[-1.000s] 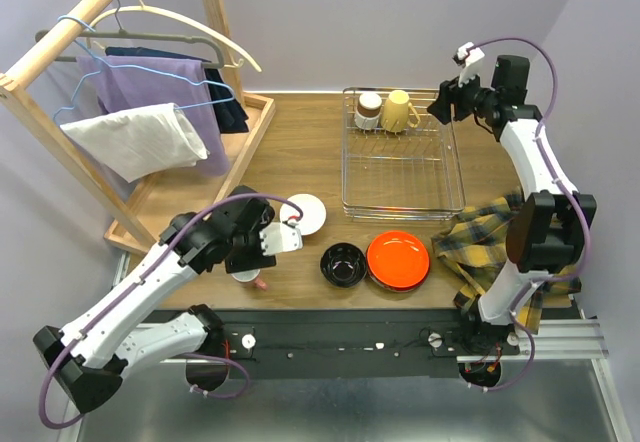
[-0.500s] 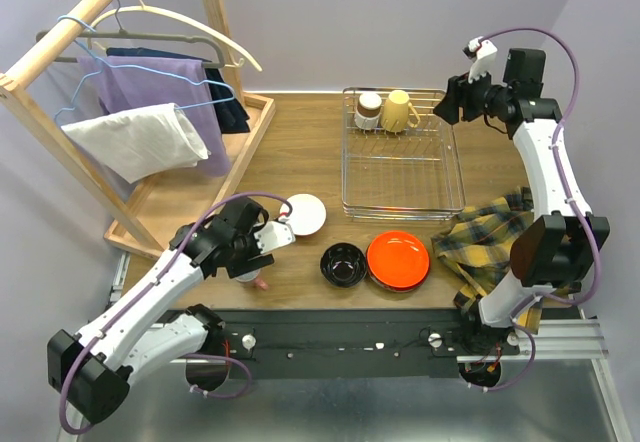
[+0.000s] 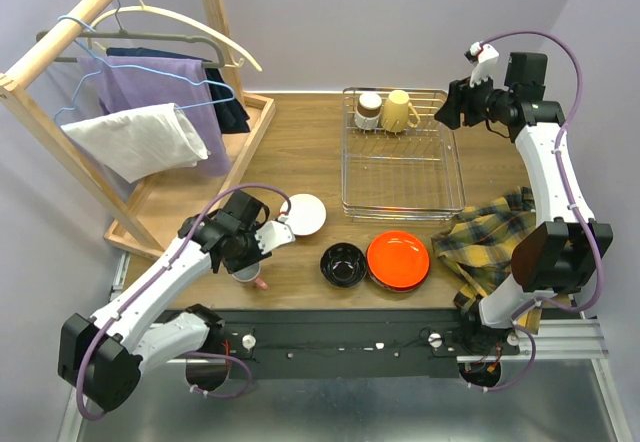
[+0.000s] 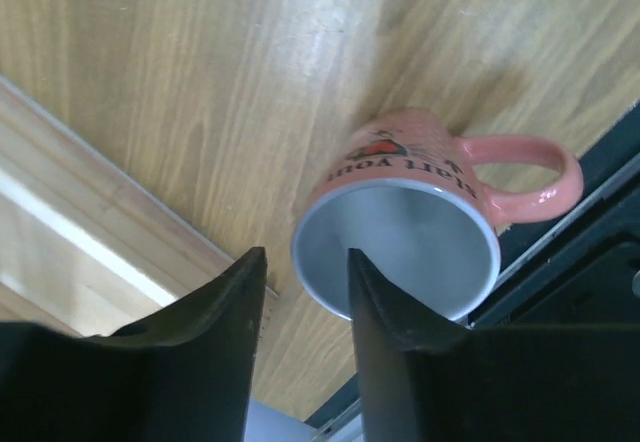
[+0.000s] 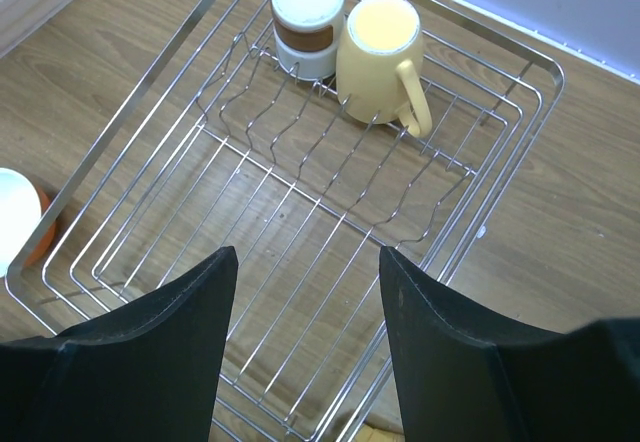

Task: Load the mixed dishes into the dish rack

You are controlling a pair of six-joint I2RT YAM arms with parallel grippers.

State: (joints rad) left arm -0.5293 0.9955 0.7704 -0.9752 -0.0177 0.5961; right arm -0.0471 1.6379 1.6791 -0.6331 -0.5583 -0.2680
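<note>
Bright, even light, soft shadows, mostly sharp focus.

**Pink mug mostly out of sight**

From above, the left gripper (image 3: 255,254) covers the pink mug (image 3: 250,277), and only a sliver of rim and handle peeks out. Close up, its fingers (image 4: 215,352) run off the bottom edge, and I can't tell whether they pinch the mug's wall. The rim hides part of the lettering. The right wrist view's left edge cuts off a white dish (image 5: 15,220).
</note>
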